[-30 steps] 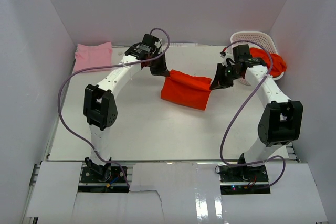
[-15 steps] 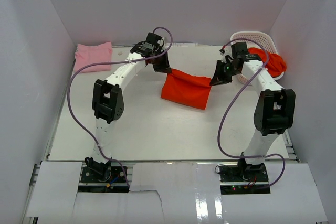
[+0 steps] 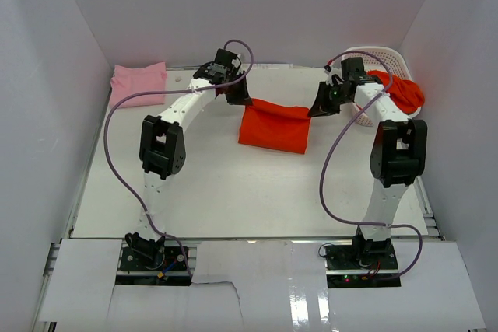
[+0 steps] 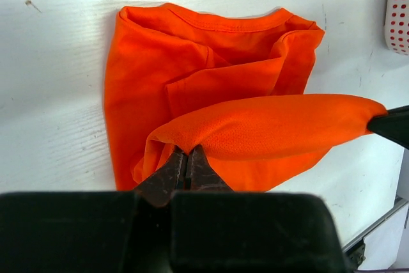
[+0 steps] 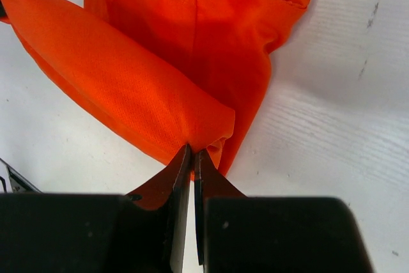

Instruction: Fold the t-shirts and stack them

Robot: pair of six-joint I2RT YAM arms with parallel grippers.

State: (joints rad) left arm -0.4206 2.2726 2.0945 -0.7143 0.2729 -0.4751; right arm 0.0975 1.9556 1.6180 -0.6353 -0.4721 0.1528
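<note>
One basket (image 3: pixel 379 51) right of orange shirt (image 3: pixel 272 130)

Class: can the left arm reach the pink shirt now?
Probably not yet: the left gripper is shut on the orange shirt. Nothing stands between it and the pink shirt, so once freed it likely could.

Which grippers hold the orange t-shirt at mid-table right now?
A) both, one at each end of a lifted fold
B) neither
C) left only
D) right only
A: the left gripper and the right gripper are each pinched shut on one end of a raised fold of the orange t-shirt, as both wrist views show.
</note>
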